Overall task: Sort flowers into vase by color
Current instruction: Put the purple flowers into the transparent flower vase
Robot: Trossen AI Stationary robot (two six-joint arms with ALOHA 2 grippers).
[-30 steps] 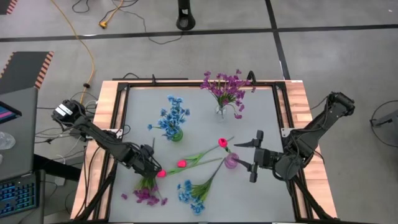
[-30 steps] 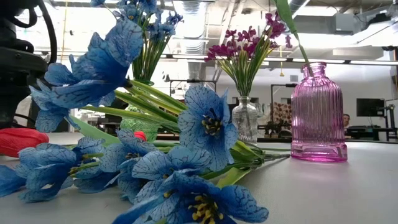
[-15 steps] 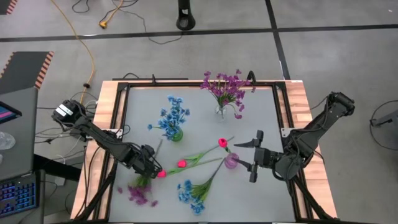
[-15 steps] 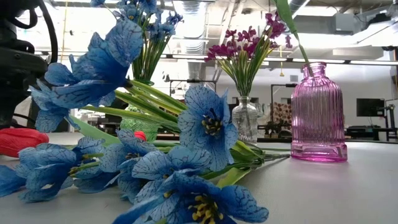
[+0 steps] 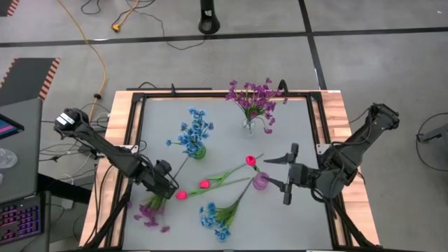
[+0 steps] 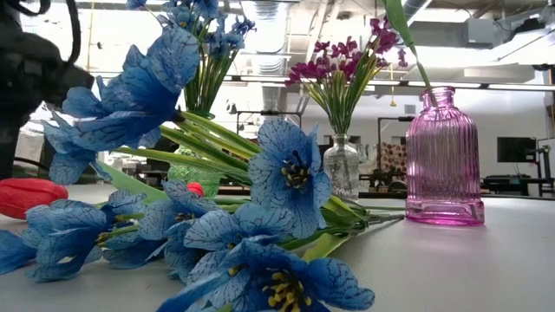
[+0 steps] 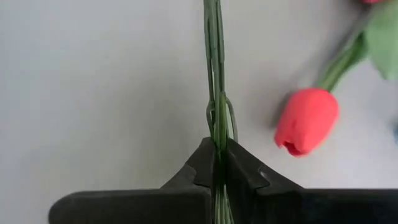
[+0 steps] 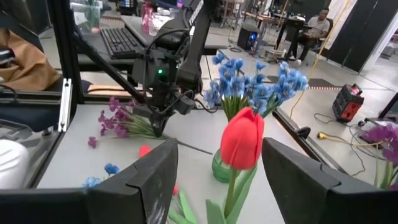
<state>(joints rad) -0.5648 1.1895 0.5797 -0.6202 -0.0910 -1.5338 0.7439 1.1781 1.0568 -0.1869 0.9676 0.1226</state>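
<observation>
A purple sprig [image 5: 148, 213] lies at the near left, its thin green stems [image 7: 216, 112] running toward the green vase. My left gripper [image 5: 162, 190] is shut on these stems. A pink-red tulip bud [image 7: 306, 120] lies just beside it on the table. My right gripper [image 5: 285, 175] hangs open and level beside the pink vase [image 5: 260, 182], which holds one tulip [image 8: 242, 140]. Blue flowers [image 5: 194, 133] stand in a green vase. Purple flowers [image 5: 252, 101] stand in a clear vase. My left gripper pinches the purple sprig's bundle of thin green stems [image 7: 217, 140] between its two fingers, partway along, between the blossoms and the bare end. The fingers come steeply from above and lie across the stems. The blossom end [image 8: 115, 121] droops low by the table.
A loose blue sprig [image 5: 217, 213] lies at the near middle and fills the front of the low view. Two pink-red tulips [image 5: 204, 184] lie between the left gripper and the pink vase. A raised frame [image 5: 140, 105] rims the grey table.
My left gripper has taken hold of the purple sprig's stems and gone up a little. The sprig has shifted with it: its blossoms have slid toward the table's left edge, away from the loose blue sprig.
</observation>
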